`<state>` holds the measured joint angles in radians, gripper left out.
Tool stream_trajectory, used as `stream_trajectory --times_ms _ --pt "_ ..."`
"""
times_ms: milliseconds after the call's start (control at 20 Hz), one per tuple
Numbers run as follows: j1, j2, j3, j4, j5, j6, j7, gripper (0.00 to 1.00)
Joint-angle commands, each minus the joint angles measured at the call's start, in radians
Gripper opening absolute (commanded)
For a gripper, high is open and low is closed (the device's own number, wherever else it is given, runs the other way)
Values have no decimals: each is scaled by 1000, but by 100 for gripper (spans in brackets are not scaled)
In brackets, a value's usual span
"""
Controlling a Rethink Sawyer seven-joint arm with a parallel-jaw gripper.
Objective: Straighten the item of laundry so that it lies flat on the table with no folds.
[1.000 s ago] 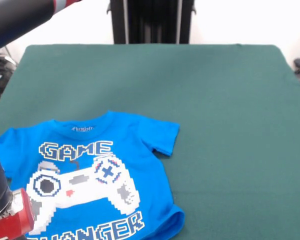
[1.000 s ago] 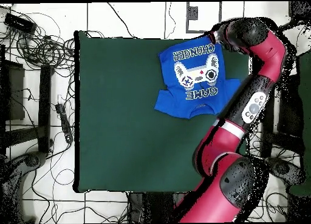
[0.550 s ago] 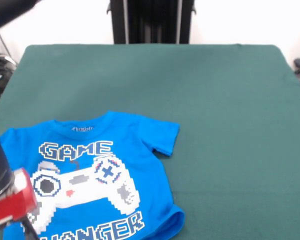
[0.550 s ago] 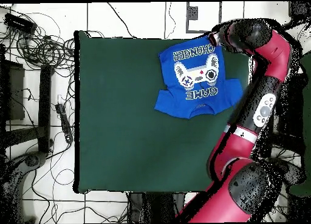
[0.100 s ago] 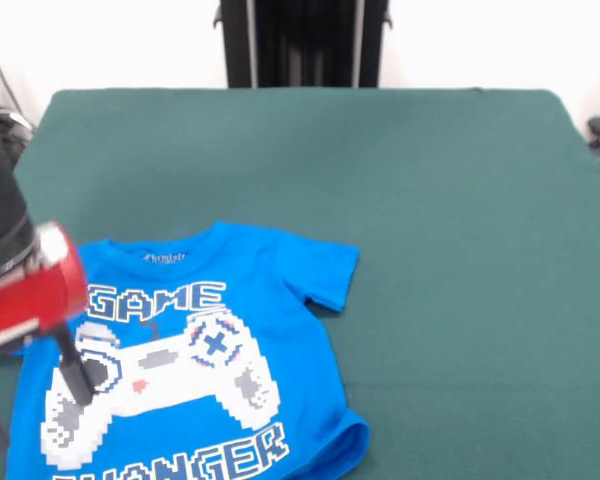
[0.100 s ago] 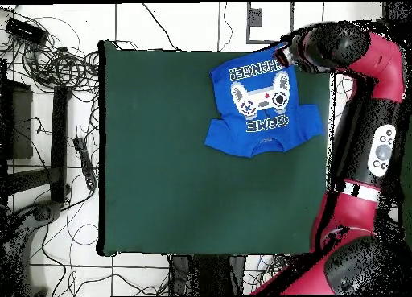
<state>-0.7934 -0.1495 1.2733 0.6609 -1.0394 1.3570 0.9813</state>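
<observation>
I see the soft blue T-shirt (image 5: 200,360) lying print-up near a corner of the felt-covered table (image 5: 440,200). My gripper (image 5: 35,405) hangs spread open over its hem corner.

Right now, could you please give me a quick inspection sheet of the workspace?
Surface: green table, bare apart from the shirt.
Job's things: blue T-shirt lies print up near one table corner; its hem curls at the corner and the visible sleeve looks slightly rumpled.
Clutter: nothing seen on the table.
Grippers: gripper sits over the shirt's edge; one dark finger shows against the print, jaws open.
Cables: tangled cables on the floor beside the table.
Surroundings: black stands beside the table; tiled floor.
</observation>
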Motion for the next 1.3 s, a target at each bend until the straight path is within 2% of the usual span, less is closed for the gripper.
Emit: stream_trajectory --times_ms 50,300,450,850,1100,1300 --pt "51 -121 -233 303 86 -75 525 100" --pt "72 -208 -307 404 135 -114 694 100" --pt "91 -240 -348 431 163 -129 784 100" --pt "160 -225 -416 394 218 -177 858 100" --pt "211 -219 -478 373 242 -215 965 100" --pt "246 -192 -512 329 270 -235 998 100"
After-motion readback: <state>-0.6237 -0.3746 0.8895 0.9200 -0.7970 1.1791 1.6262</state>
